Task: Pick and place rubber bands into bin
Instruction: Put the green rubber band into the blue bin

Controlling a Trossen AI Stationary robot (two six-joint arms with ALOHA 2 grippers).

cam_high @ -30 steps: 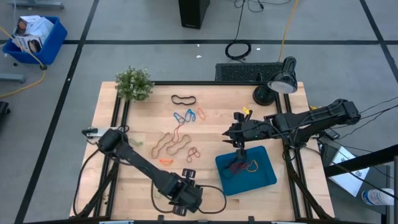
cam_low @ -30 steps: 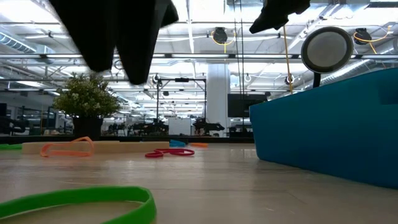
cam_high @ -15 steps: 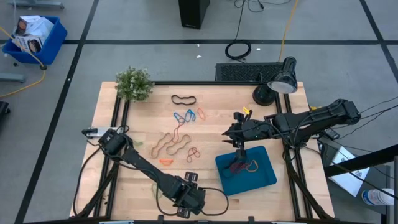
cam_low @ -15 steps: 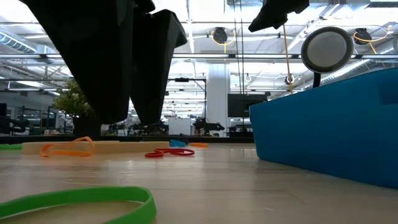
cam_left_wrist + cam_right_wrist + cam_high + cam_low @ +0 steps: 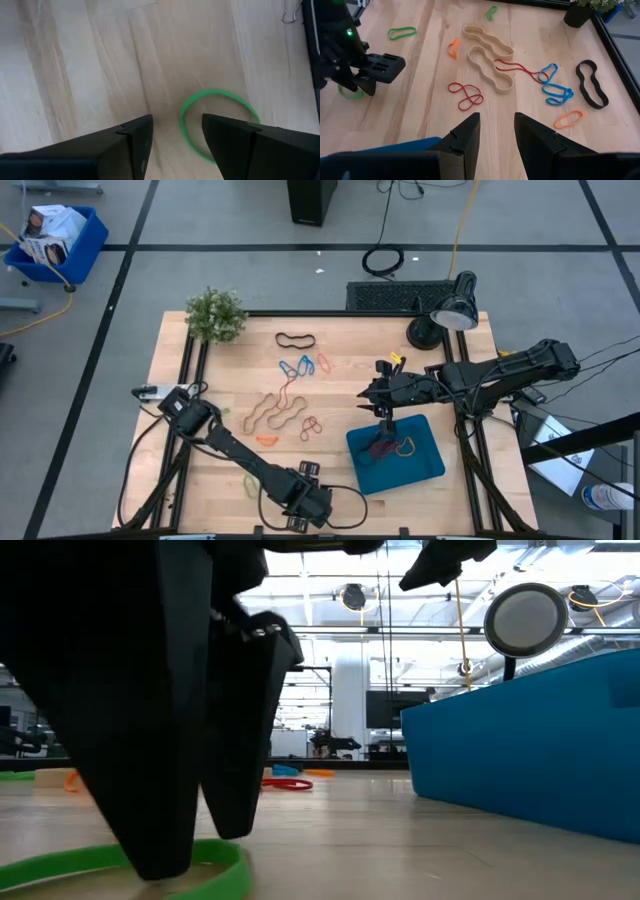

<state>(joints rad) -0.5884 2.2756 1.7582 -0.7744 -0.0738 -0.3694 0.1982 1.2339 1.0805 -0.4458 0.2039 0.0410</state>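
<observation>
In the low view the left hand (image 5: 195, 850) fills the left half of the frame, its upper part cut off by the top edge, and it hides most of the orange band (image 5: 70, 780), part of the red band (image 5: 288, 783) and the middle of the green band (image 5: 215, 862), whose near side runs off the bottom edge. The bin (image 5: 530, 745) is cut off at the right edge there, so its contents cannot be seen. In the high view the green band (image 5: 250, 484) at lower centre is mostly covered by the left arm, and the bands lying in the bin (image 5: 428, 462) can be told apart: a dark red tangle and an orange loop.
</observation>
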